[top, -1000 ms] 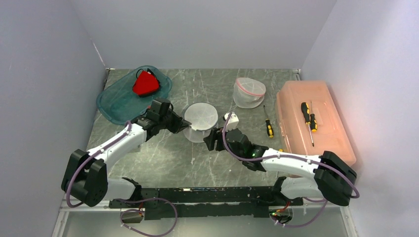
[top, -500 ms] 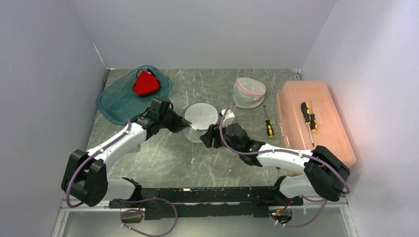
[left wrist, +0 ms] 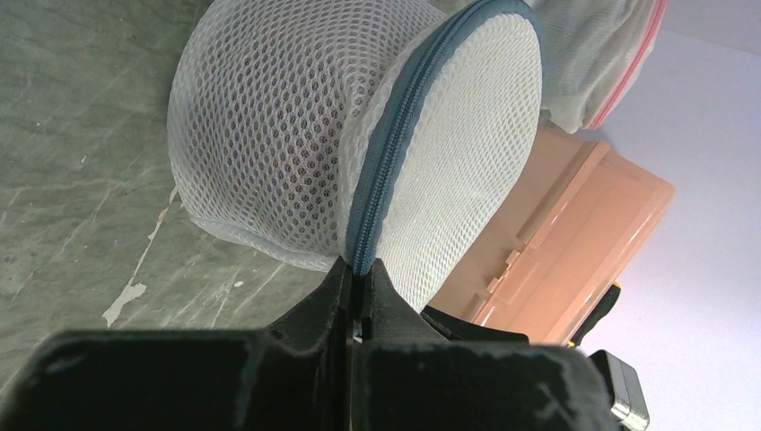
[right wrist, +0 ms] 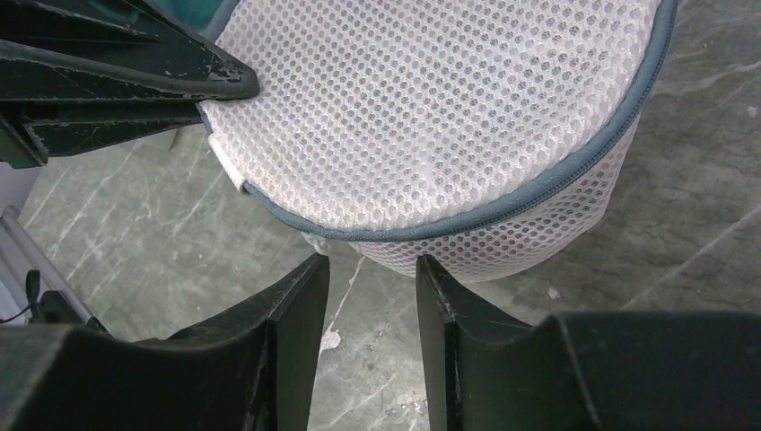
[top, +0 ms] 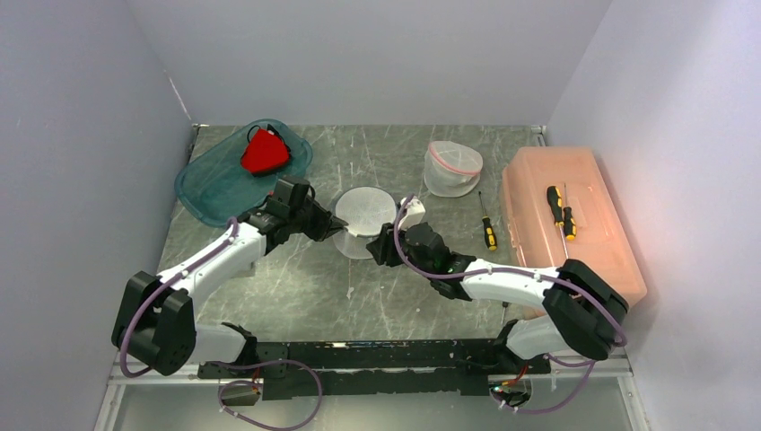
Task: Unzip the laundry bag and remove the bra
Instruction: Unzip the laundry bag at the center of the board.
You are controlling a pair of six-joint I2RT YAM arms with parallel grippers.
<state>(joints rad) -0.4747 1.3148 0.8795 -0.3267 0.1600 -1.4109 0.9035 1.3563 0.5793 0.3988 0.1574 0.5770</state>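
Top view: at frame centre, a round white mesh laundry bag (top: 363, 214) stands on the grey bench (top: 296, 287). The left gripper (top: 336, 230) meets its left side, and the right gripper (top: 377, 251) its lower right.

Left wrist view: the left gripper is clamped shut on the bag's seam at the grey zipper (left wrist: 395, 153), which is closed.

Right wrist view: the right gripper's jaws stand apart and empty just below the zipped rim, lower centre.

Unzipping appears to be in hand. Next, the right gripper likely must pinch the zipper pull, which I cannot make out. The bra is not visible.

Plain pale lavender walls (top: 377, 54) close in on three sides around a grey-green marbled desk (top: 296, 287) under soft, even light.
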